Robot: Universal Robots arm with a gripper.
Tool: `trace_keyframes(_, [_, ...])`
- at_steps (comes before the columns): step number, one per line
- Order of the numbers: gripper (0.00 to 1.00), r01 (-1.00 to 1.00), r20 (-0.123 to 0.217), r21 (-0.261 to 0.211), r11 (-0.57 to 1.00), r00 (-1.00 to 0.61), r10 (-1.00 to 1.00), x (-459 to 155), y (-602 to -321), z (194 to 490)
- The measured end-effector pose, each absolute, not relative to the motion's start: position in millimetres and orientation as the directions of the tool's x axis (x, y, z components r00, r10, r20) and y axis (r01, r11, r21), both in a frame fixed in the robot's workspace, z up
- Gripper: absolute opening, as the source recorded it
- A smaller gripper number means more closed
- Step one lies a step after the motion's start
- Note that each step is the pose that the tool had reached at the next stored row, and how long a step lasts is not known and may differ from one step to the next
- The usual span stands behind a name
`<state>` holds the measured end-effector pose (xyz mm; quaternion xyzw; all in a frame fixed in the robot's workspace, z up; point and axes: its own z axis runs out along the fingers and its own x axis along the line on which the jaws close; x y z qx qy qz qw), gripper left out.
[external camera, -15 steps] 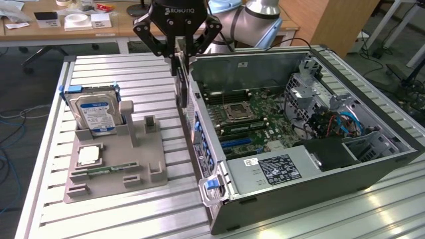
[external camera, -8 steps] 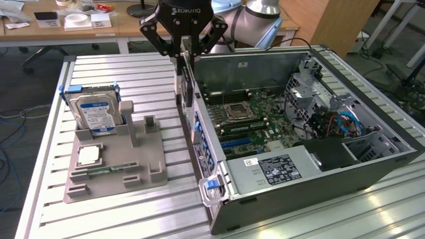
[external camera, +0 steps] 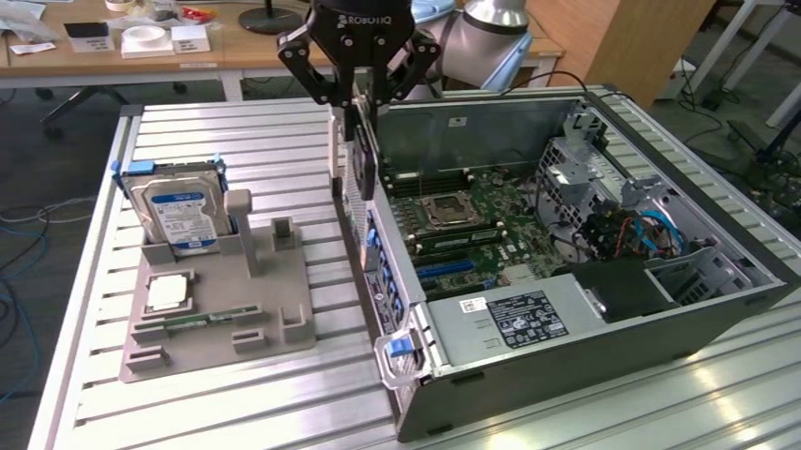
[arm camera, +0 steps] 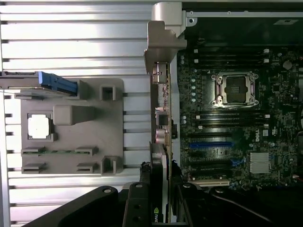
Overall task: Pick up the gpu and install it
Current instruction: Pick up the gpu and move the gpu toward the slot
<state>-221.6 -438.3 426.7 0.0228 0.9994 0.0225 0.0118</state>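
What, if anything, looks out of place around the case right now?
Nothing spilled or damaged. The gpu hangs on edge in the gripper, in line with the computer case's rear wall, not over the motherboard's slots.

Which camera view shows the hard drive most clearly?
The exterior view: the hard drive stands upright in the gray holder, with its blue-white label facing the camera. The wrist view looks at it edge-on, as a thin strip with a blue bracket.

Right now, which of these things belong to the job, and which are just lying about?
Job: gpu, held in the jaws; open case; motherboard.
Lying about: hard drive; processor; memory stick; grey tray.
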Motion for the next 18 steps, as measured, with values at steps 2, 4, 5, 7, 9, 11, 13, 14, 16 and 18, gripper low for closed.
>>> trace_keyframes(2, [0.27, 0.045, -0.023, 0.046, 0.998, -0.999, 0.046, -219, -438, 427])
trace_keyframes(4, [0.27, 0.045, -0.023, 0.046, 0.998, -0.999, 0.046, -216, -438, 427])
trace_keyframes(5, [0.27, 0.045, -0.022, 0.046, 0.998, -0.999, 0.046, -214, -438, 427])
trace_keyframes(7, [0.27, 0.045, -0.023, 0.046, 0.998, -0.999, 0.046, -211, -438, 427])
trace_keyframes(9, [0.27, 0.045, -0.023, 0.046, 0.998, -0.999, 0.046, -209, -438, 427])
trace_keyframes(11, [0.27, 0.045, -0.022, 0.045, 0.998, -0.999, 0.046, -206, -438, 427])
trace_keyframes(13, [0.27, 0.045, -0.023, 0.046, 0.998, -0.999, 0.046, -204, -438, 427])
trace_keyframes(14, [0.27, 0.045, -0.022, 0.046, 0.998, -0.999, 0.046, -202, -438, 427])
trace_keyframes(16, [0.27, 0.045, -0.023, 0.046, 0.998, -0.999, 0.046, -199, -438, 427])
trace_keyframes(18, [0.27, 0.045, -0.022, 0.045, 0.998, -0.999, 0.046, -197, -438, 427])
